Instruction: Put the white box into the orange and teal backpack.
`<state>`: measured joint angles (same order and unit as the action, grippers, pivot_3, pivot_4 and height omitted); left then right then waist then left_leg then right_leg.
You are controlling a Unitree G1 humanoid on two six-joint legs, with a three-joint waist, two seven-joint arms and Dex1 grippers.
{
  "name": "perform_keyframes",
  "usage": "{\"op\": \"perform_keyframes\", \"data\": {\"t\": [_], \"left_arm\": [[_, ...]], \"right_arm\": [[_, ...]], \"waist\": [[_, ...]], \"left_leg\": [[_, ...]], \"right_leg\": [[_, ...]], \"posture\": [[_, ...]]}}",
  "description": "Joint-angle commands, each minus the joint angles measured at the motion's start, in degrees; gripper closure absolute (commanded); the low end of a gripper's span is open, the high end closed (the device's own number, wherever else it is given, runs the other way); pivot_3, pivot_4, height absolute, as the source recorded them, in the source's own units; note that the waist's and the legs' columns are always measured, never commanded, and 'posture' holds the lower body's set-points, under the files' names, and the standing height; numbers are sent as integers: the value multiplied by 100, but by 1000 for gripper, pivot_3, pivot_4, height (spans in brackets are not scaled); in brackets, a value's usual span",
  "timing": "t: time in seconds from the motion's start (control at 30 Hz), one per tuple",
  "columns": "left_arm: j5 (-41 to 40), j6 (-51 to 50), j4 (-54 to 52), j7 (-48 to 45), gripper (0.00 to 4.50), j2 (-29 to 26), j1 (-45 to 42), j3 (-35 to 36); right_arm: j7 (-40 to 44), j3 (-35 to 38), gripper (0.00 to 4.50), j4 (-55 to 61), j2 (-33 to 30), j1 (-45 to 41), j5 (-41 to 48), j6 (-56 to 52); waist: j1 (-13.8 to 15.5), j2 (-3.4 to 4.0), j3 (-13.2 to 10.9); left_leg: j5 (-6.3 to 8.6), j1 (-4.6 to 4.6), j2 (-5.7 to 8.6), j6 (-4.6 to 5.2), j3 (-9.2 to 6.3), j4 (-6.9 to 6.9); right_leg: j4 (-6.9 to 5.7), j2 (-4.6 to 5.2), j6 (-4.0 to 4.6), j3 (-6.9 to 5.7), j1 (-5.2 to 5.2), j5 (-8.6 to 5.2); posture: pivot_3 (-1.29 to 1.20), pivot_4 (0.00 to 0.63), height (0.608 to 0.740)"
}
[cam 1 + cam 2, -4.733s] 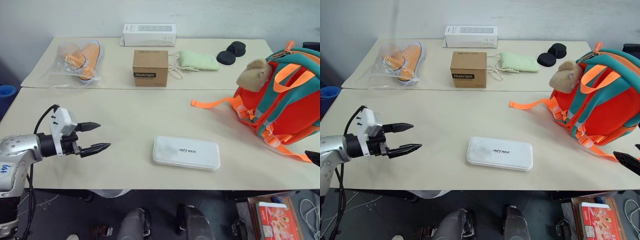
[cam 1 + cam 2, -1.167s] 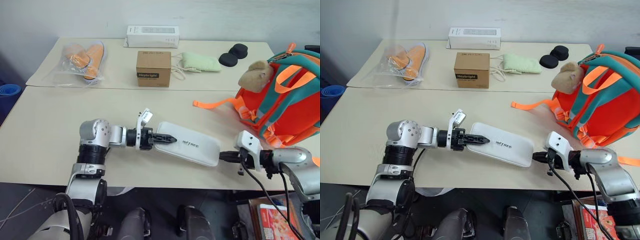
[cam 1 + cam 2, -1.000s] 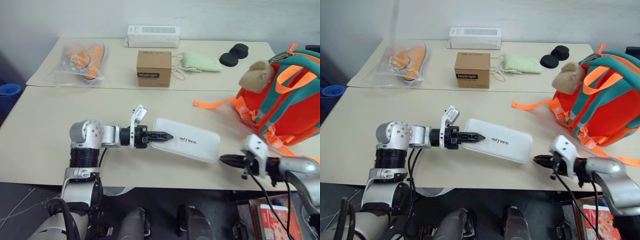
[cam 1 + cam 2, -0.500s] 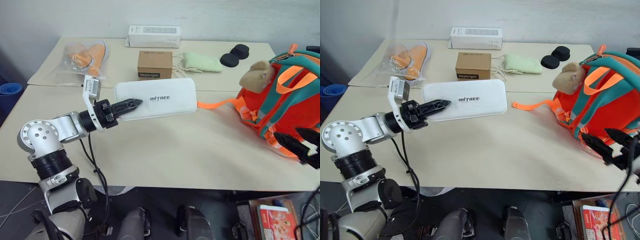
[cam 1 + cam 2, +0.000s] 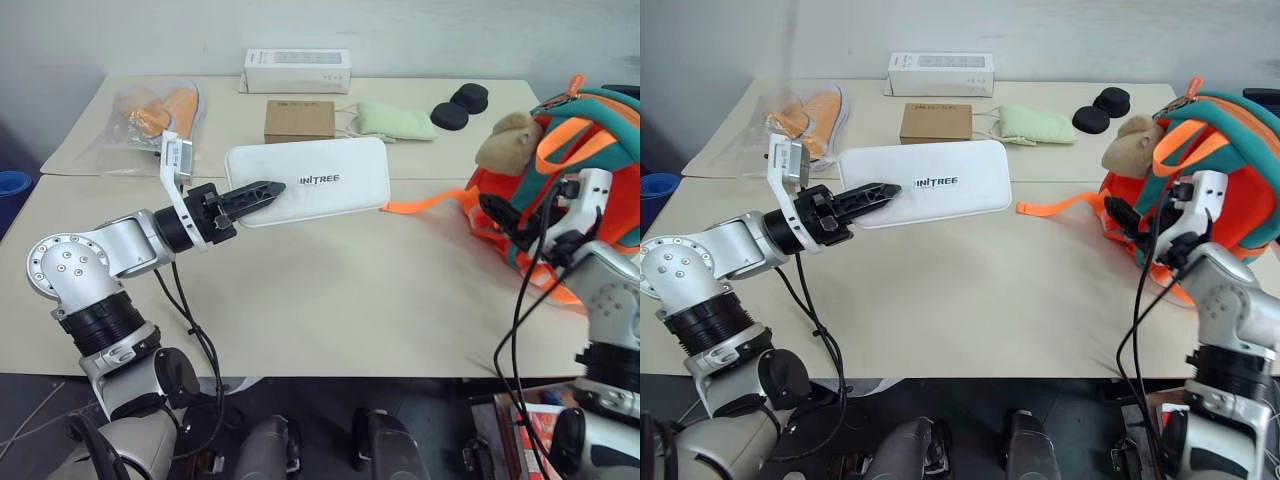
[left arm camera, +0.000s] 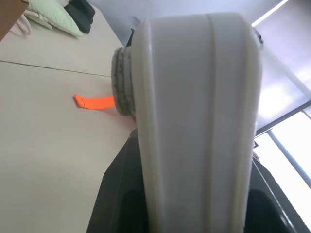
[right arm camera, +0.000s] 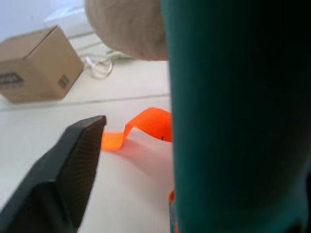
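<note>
A flat, glossy white box (image 5: 308, 180) with rounded corners and small grey lettering is held up in the air above a cream table (image 5: 330, 290), its broad face toward the camera. The left gripper (image 5: 262, 190) pinches the box's left end between its two black fingers, reaching in from the left and pointing to the right. In the left wrist view the box's edge (image 6: 194, 121) fills the space between the dark fingers.

On the right side of the table stands a bright orange backpack with teal trim (image 5: 590, 170), a tan plush toy (image 5: 508, 138) attached at its upper left and an orange webbing strap (image 5: 425, 203) trailing across the table toward the box. The right gripper (image 5: 510, 222) is against the backpack's front, its fingers spread; one black finger (image 7: 58, 179) shows beside a teal strap (image 7: 233, 116) in the right wrist view.

At the back of the table lie a brown cardboard box (image 5: 299, 120), a long white carton (image 5: 297, 70), a pale green pouch (image 5: 395, 118), two black round pads (image 5: 460, 106) and a clear bag with orange shoes (image 5: 155, 112).
</note>
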<state>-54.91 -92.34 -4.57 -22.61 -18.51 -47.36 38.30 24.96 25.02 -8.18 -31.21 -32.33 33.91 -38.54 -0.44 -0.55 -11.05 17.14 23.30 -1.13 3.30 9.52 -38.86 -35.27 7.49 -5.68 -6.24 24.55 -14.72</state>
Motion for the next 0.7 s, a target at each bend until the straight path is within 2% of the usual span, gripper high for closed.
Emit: {"op": "perform_keyframes", "data": {"t": [0.03,0.27,0.3,0.4,0.57,0.7], "left_arm": [[-348,249,-289,124,3206,42,-123,337],[-311,820,-81,170,3206,-354,-128,228],[-304,913,-27,73,3206,-474,-133,153],[-159,1393,175,-535,3206,-1045,-137,-284],[206,2448,890,-2085,3206,-2054,-349,-1159],[457,3025,1125,-2775,3206,-2310,-508,-1733]], "right_arm": [[305,-84,1953,172,-65,-28,46,212],[1533,-423,4306,765,-378,-49,703,-332],[1817,-542,4458,954,-506,-34,856,-508],[2773,-881,4491,1771,-1125,112,1435,-1129],[4337,-829,4491,2881,-2273,646,2682,-2019],[4750,-614,4491,2958,-2791,807,3157,-2290]], "waist": [[-2,0,0],[-32,0,0],[-36,0,0],[-40,1,-1],[-46,1,-1],[-31,1,-1]], "left_leg": [[0,0,0,0,1,0],[1,-1,-1,-2,6,3],[1,-1,-2,-3,7,5],[2,1,-2,-3,13,10],[3,-2,-6,-9,21,43],[4,-4,-3,-9,24,52]], "right_leg": [[-1,0,0,0,0,0],[-3,-1,0,6,5,0],[-1,-1,0,5,6,0],[-2,-2,0,5,15,0],[23,-8,5,-2,20,-3],[36,-4,5,-3,18,-2]], "posture": [[0,150,740],[0,150,740],[0,150,740],[0,150,740],[0,150,740],[0,150,740]]}}
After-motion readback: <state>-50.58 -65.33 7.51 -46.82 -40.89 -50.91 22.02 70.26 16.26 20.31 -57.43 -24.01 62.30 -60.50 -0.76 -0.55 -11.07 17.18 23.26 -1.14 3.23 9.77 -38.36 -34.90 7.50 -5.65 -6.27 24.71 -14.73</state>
